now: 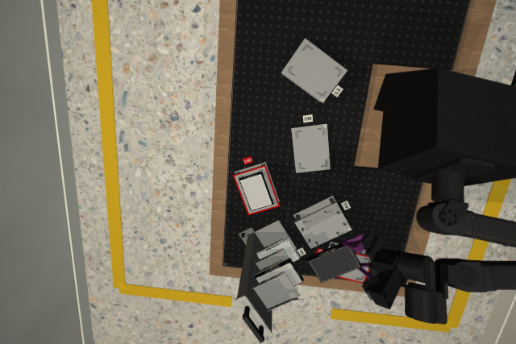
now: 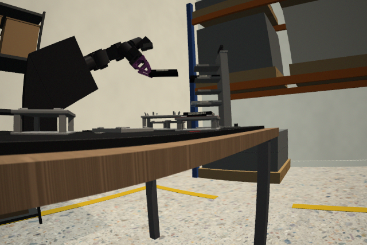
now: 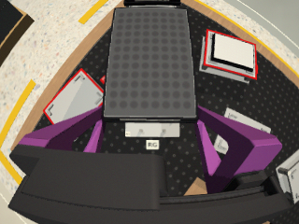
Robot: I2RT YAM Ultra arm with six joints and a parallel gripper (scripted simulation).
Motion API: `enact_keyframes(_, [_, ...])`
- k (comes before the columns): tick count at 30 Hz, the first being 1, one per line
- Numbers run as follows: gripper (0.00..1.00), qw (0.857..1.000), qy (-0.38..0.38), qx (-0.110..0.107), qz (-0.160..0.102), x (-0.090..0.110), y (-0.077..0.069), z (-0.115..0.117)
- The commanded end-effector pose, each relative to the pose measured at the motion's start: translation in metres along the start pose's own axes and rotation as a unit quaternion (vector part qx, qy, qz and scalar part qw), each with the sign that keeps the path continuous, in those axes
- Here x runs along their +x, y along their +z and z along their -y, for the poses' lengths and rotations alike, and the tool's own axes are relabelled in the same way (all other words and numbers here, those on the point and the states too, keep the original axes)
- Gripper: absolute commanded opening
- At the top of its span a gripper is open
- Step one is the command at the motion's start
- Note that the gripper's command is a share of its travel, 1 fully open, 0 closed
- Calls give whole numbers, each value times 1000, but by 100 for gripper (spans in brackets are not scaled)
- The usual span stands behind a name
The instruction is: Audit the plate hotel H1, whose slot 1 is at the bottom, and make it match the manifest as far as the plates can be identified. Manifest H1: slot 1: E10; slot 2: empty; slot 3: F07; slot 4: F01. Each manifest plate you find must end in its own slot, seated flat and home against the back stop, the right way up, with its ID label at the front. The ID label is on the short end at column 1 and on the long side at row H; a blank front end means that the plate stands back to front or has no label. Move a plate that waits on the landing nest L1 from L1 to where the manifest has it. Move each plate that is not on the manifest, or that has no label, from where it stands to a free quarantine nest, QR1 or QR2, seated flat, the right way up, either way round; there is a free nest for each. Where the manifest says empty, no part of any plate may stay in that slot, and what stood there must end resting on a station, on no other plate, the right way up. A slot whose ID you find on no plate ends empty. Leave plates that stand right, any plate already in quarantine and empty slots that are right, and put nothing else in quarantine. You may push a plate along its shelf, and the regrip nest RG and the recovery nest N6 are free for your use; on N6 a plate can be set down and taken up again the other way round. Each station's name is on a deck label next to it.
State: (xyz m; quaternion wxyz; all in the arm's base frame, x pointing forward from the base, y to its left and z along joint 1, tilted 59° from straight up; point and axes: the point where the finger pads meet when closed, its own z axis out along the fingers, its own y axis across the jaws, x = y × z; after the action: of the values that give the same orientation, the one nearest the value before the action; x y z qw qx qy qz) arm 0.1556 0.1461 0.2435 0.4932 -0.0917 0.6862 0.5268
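- My gripper (image 3: 149,110) holds a dark well plate (image 3: 149,63) by its near short end, fingers set wide across it.
- The plate hangs level in the air, just in front of the plate hotel (image 2: 224,88) and apart from it, above the RG stand, with a red-framed quarantine nest (image 1: 355,275) off to one side.
- Step in hand, as I judge it: carrying a plate taken from the hotel.
- Next move calls for lowering it flat onto that free nest.
- The other red-framed nest (image 1: 240,192) already bears a white plate (image 1: 255,191).
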Motion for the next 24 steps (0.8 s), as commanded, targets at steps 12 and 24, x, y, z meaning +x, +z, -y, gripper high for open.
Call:
enact_keyframes(12, [86,1000,-2,12,12,-1,4,4])
enact_keyframes(24, [86,1000,-3,13,12,3,9,4])
